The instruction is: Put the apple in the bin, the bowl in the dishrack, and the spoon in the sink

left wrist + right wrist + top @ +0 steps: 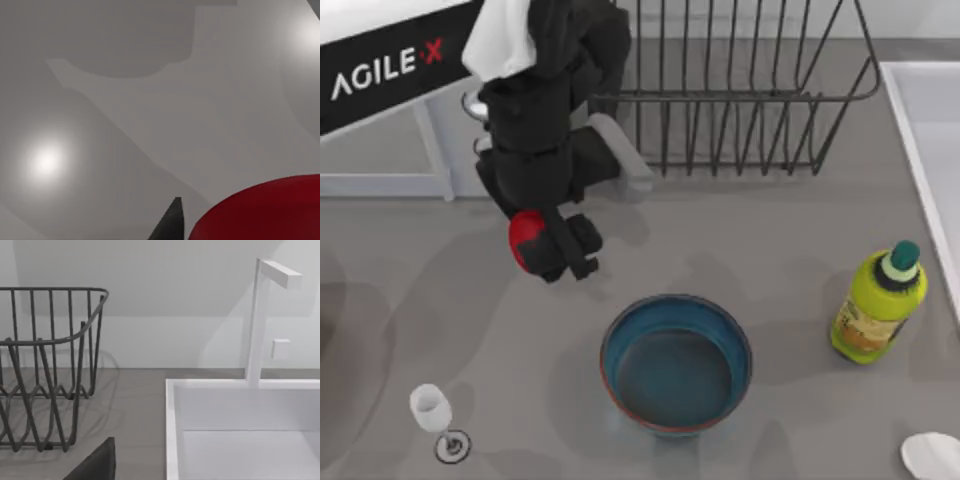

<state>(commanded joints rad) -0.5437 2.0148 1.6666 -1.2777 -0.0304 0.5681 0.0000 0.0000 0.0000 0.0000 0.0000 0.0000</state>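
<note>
Apple (pixel 525 238) sits clamped between the fingers of the left pincer (pixel 548 247), above the bench (pixel 440 300), left of the bowl (pixel 676 363). Bowl stands upright in front of the dishrack (pixel 740 90). Sink (pixel 240 430) lies beside the rack.

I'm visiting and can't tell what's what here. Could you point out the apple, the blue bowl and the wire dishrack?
apple (pixel 523 236): top view, its red side showing in the left gripper (pixel 552 250).
bowl (pixel 676 372): top view, teal inside bottom.
dishrack (pixel 55 340): right wrist view, upper rim wire.
</note>
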